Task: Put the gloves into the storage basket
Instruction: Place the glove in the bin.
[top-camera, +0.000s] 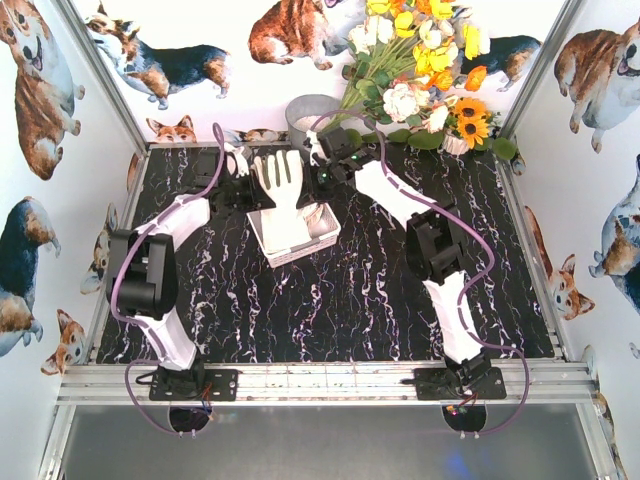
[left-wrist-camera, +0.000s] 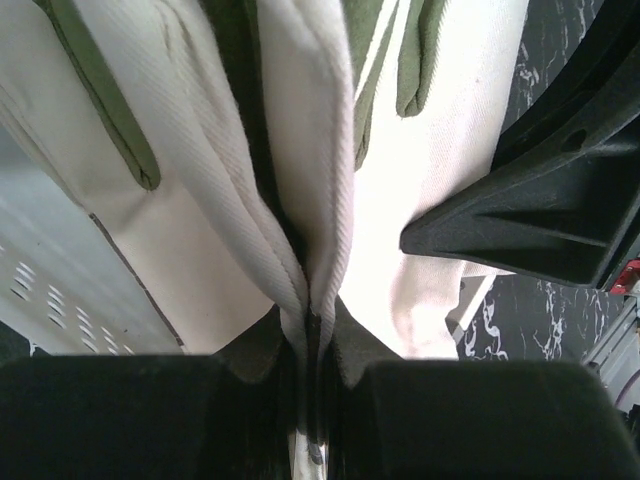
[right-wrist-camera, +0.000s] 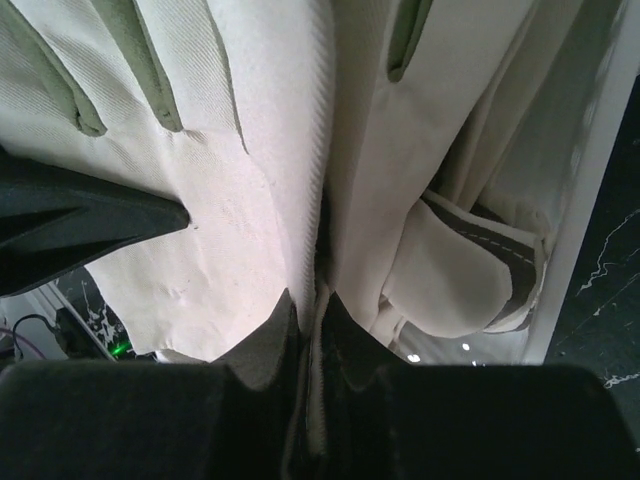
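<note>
A cream-white glove with olive green patches hangs spread out, fingers pointing to the back, over the white storage basket. My left gripper is shut on its left edge and my right gripper on its right edge. The left wrist view shows a fold of glove pinched in the left gripper, with the basket's perforated wall to the left. In the right wrist view the right gripper pinches the glove's seam. Another glove lies in the basket below.
A grey metal bucket stands at the back behind the basket. A bunch of artificial flowers fills the back right corner. The black marbled tabletop is walled on three sides by dog-print panels.
</note>
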